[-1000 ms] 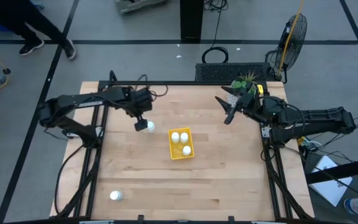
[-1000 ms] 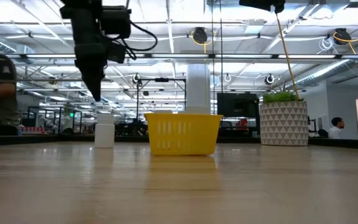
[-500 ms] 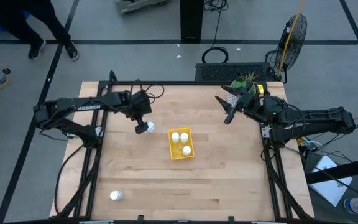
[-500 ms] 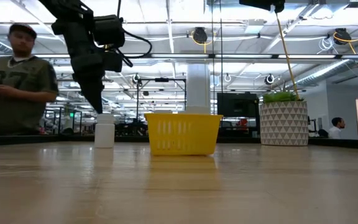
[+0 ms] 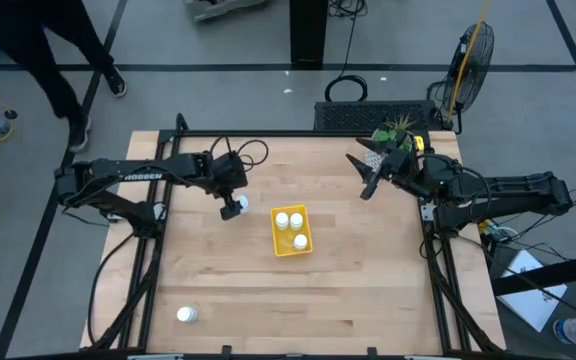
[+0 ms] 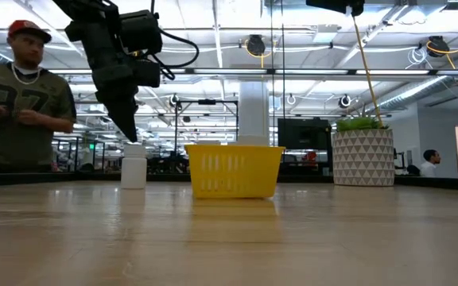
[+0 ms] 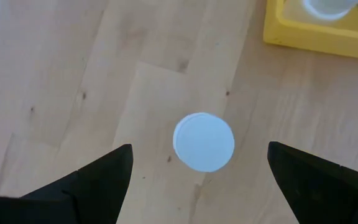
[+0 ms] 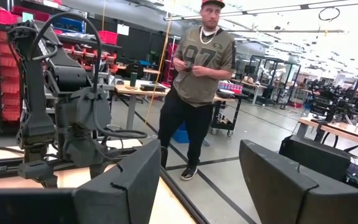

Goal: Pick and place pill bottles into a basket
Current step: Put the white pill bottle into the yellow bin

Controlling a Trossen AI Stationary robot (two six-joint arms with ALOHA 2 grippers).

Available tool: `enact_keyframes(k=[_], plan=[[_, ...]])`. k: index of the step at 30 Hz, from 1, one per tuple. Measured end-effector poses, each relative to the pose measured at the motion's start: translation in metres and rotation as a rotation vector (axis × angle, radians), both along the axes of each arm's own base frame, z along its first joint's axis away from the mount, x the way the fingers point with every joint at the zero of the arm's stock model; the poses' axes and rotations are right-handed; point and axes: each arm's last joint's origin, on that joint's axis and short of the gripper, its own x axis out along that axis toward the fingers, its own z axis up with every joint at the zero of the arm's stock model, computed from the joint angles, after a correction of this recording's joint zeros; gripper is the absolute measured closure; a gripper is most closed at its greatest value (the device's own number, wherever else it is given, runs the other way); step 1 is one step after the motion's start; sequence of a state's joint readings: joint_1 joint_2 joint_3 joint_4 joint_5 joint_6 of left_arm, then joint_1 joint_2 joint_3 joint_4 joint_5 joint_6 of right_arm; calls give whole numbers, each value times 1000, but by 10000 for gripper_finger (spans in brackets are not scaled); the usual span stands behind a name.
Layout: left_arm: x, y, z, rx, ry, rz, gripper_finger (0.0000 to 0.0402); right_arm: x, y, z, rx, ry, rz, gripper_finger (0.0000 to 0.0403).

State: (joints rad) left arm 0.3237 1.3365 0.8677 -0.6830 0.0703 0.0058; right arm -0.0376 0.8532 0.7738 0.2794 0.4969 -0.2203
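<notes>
A white pill bottle [image 5: 241, 203] stands upright on its base on the wood table, left of the yellow basket [image 5: 290, 251]. My left gripper [image 5: 231, 208] hangs open just above this bottle, pointing steeply down. In the left wrist view the bottle's round cap [image 7: 204, 141] lies between and beyond my fingertips, apart from both. In the low view my left gripper [image 6: 130, 137] ends right over the bottle [image 6: 133, 168]. Three bottles [image 5: 296, 219] stand in the basket. Another bottle [image 5: 186, 315] stands near the front left corner. My right gripper [image 5: 362, 176] waits open, raised at the far right.
A white patterned pot with a green plant [image 6: 362, 156] stands at the table's far right corner, beside my right arm. Bare wood lies between the basket and the near edge. A person [image 6: 24, 103] stands on the floor beyond the table's far left.
My left gripper has come down toward the bottle left of the basket and tipped less steeply downward, staying open. The bottle has not moved. The person beyond the table has walked along the floor.
</notes>
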Motion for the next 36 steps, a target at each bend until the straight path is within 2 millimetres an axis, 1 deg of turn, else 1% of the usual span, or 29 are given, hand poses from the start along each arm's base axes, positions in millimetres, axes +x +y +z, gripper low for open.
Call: enact_keyframes(k=[7,10,13,17,21,31,36], plan=[[1,1,2,25,17,1,23,0,0,0,0,0,0,193],[6,3,6,9,77,3,23,0,0,0,-1,0,0,193],[16,7,9,2,140,7,23,0,0,0,-1,0,0,193],[29,10,8,-9,164,-28,23,0,0,0,-1,0,0,193],[36,9,1,-31,187,-67,23,0,0,0,-1,0,0,193],[40,8,-17,-61,281,-83,23,0,0,0,-3,5,-1,193],[42,9,-18,-55,276,-98,23,0,0,0,-3,6,-1,193]])
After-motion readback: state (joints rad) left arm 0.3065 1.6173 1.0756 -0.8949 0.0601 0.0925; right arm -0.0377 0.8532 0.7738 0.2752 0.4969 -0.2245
